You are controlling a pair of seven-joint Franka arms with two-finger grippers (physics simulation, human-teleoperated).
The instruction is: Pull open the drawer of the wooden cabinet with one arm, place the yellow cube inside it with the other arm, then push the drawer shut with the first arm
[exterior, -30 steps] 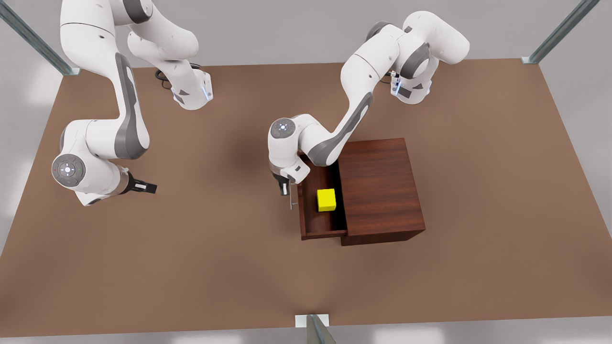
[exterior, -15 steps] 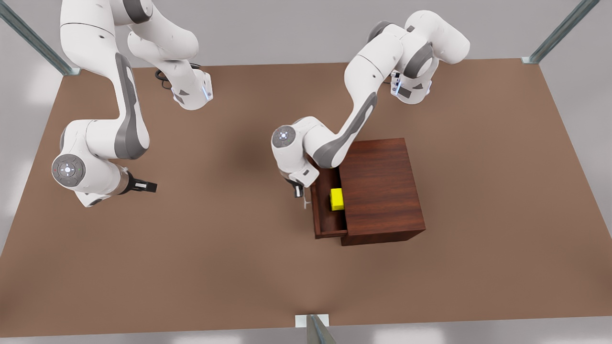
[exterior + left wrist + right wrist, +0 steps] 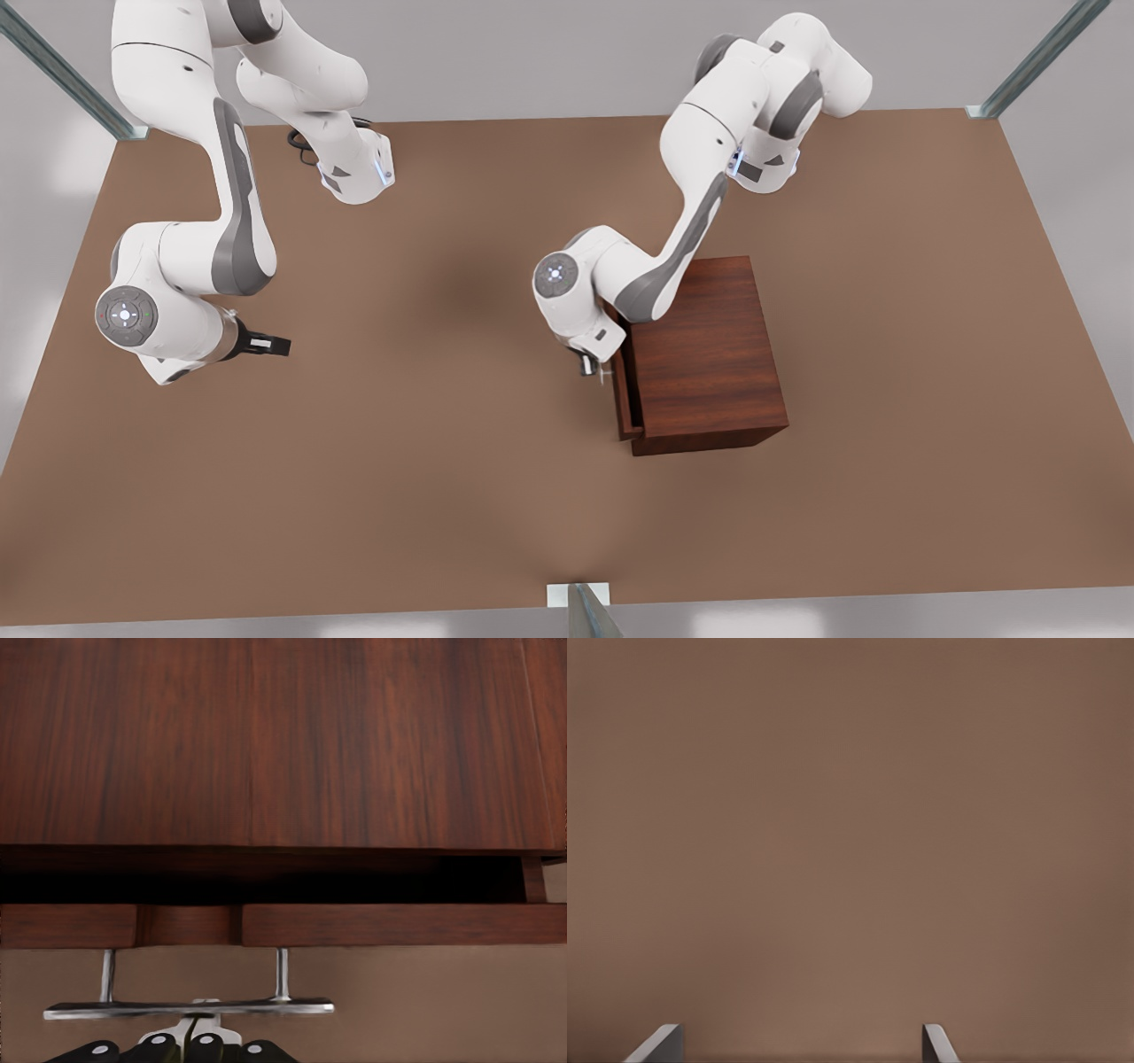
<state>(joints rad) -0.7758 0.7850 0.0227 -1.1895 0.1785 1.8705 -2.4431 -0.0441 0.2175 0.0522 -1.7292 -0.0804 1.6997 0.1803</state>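
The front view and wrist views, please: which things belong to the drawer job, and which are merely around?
Job:
- drawer, slightly ajar
- wooden cabinet
- left gripper at the bar handle
- right gripper, waiting, open

Around:
- table
- frame posts

Even bright light, soft shadows, no glare.

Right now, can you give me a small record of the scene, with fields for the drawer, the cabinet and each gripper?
drawer: almost shut, a narrow gap remains
handle: silver bar on the drawer front
cabinet: on the table, at the front view's right
left gripper: at the handle, fingers together
right gripper: waiting over bare table at the front view's left, fingers apart
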